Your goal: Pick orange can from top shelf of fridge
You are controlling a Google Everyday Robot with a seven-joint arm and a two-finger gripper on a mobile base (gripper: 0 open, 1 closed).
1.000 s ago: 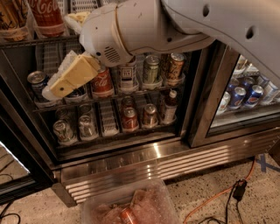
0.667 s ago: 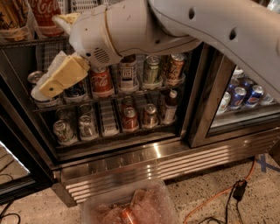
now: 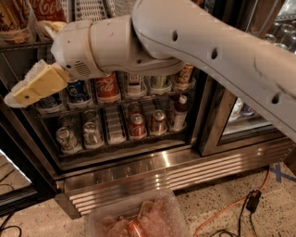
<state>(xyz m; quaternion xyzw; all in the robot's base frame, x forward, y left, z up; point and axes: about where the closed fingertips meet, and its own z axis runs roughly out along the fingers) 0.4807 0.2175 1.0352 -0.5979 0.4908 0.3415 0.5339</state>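
The fridge stands open in front of me, with wire racks of drink cans. The top shelf shows only at the upper left, holding a red Coca-Cola can and brown-gold cans. My white arm hides the rest of it, and no orange can shows on it. A can with orange and pale markings stands at the right end of the rack below, half behind the arm. My gripper hangs at the far left, just under the top shelf's front rail, in front of the second rack's left cans.
The second rack holds a blue can and a red can. The lower rack holds several silver and red cans. A clear plastic bin with a copper can sits on the floor. An orange cable crosses the floor. A second cooler door is at the right.
My arm has swung left, carrying the gripper to the fridge's left edge and slightly lower. The arm now covers more of the upper racks.
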